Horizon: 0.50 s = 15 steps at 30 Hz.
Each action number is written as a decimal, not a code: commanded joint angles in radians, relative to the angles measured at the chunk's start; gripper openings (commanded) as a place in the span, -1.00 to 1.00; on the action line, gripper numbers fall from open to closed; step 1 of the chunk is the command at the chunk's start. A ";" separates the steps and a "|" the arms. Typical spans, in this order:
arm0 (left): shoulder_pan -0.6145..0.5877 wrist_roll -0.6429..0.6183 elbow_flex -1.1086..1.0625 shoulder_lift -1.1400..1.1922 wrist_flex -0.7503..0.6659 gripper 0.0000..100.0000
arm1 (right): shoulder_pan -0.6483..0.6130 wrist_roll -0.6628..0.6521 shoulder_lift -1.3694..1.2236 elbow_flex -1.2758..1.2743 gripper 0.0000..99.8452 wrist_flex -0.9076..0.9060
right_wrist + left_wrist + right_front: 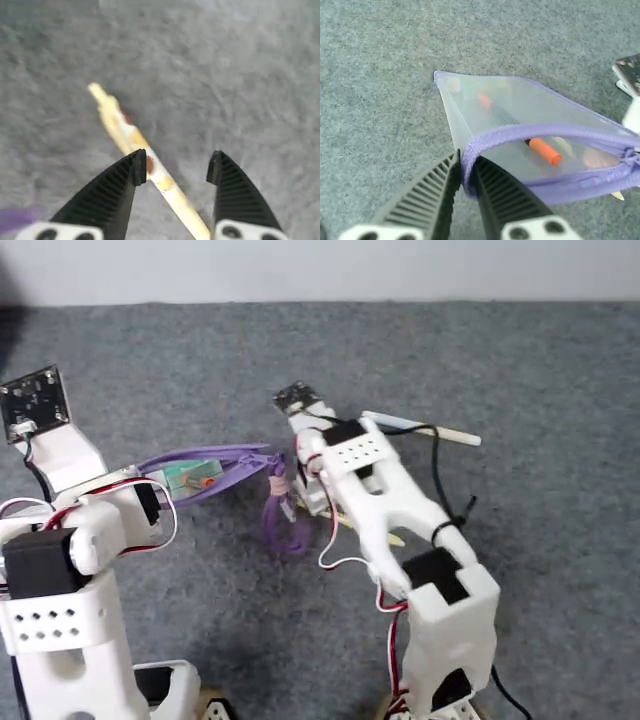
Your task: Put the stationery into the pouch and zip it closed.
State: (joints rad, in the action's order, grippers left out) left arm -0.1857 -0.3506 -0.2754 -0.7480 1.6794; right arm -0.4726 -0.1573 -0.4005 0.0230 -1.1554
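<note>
From where I stand, the left gripper (pixel 465 182) is clamped tight on the zip edge of the pouch (pixel 520 115) at one end, holding it up off the grey carpet (pixel 500 350) with the mouth gaping. The pouch is thin, see-through plastic with a purple zip. It looks light and floppy, so I'd expect it to sag and twist unless it is pinched at that stiffer zip seam. An orange marker (pixel 543 151) lies inside already, and the zip pull (pixel 627 157) sits at the far end.

The right gripper (pixel 176 169) stands with its jaws partly open over a cream pen (pixel 127 132) lying flat on the carpet, the barrel running aslant between the fingers. That pen looks light, stiff and smooth, likely to roll or swivel if nipped near an end. I'd take it across the middle of the barrel, square to its length. A second pale pen (pixel 425 428) lies on the carpet beyond the right arm
</note>
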 commanded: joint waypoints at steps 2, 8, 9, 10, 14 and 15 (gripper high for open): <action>-0.011 -0.009 0.059 -0.008 0.003 -0.97 | -0.041 -0.005 -0.010 0.095 -0.70 -0.010; -0.011 -0.009 0.059 -0.008 0.003 -0.97 | -0.047 -0.006 -0.085 0.146 -0.71 -0.019; -0.011 -0.009 0.059 -0.008 0.003 -0.97 | -0.047 -0.006 -0.094 0.147 -0.71 -0.019; -0.011 -0.009 0.059 -0.008 0.003 -0.97 | -0.047 -0.006 -0.104 0.149 -0.71 -0.019; -0.011 -0.009 0.056 -0.003 0.003 -0.97 | -0.054 -0.009 -0.148 0.149 -0.71 -0.013; -0.011 -0.009 0.056 -0.003 0.002 -0.97 | -0.054 -0.012 -0.163 0.149 -0.71 -0.012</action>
State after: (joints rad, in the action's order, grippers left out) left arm -0.1857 -0.3506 -0.2754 -0.7480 1.6794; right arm -0.5171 -0.1573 -0.5539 0.1304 -1.1646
